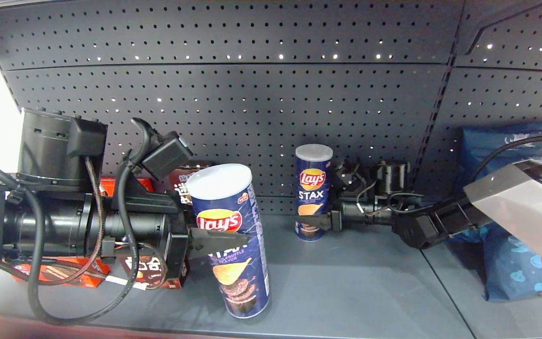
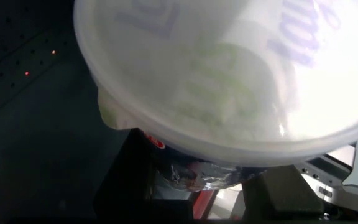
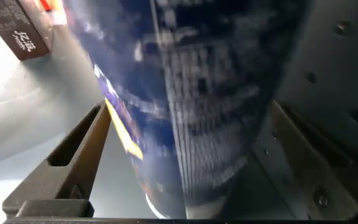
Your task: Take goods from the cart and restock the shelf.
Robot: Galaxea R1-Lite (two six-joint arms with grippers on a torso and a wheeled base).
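On the shelf (image 1: 346, 282), left hand (image 1: 219, 240) grips tilted can (image 1: 233, 268), right hand (image 1: 311, 221) open around upright can (image 1: 312, 183)

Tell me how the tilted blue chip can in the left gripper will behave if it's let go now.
The tall blue cylindrical chip can with a white plastic lid leans off upright in the left gripper, so it may well tip once released. Being round, it would probably then roll across the flat grey shelf.

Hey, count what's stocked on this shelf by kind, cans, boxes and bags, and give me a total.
Chip cans: 2
Snack boxes: at least 2, partly hidden
Blue bags: 2
Total: at least 6
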